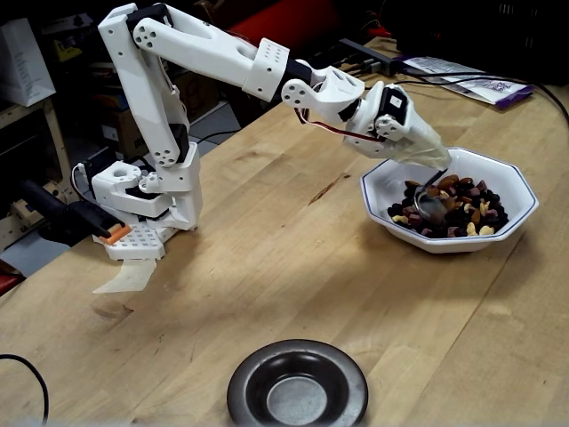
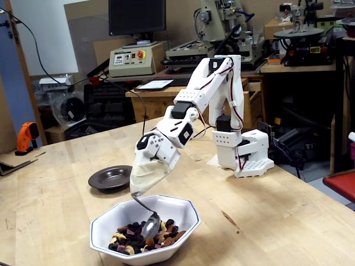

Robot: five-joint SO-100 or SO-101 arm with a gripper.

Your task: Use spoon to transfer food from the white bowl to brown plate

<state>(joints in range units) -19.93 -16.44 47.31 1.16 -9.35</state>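
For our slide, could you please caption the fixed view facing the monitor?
White arm's pincer dips its spoon into the food in the white bowl.

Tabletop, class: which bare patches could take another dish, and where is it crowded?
Bare wood lies between the brown plate and the white bowl, and between the plate and the arm's base. In a fixed view, the near-left table is bare too. Crowded: inside the bowl, where the end effector dips the spoon into the food.

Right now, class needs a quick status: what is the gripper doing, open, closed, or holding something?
Gripper: closed on the spoon, whose tip is down in the food in the white bowl.
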